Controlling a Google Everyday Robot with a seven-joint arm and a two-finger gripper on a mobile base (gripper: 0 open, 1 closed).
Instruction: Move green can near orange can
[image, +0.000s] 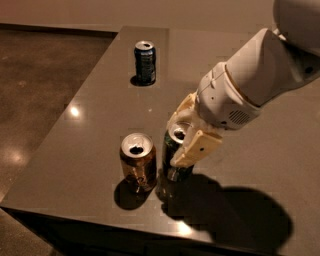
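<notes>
Camera view: gripper (186, 133) is letting go of the green can (174, 166) near the bench's (100, 100) front edge, standing it beside the orange can (138, 162) as tasked.

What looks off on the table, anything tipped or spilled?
Nothing stands out. The green can stands upright in the opening gripper, beside the orange can; the blue can stands upright farther back. No spill shows.
</notes>
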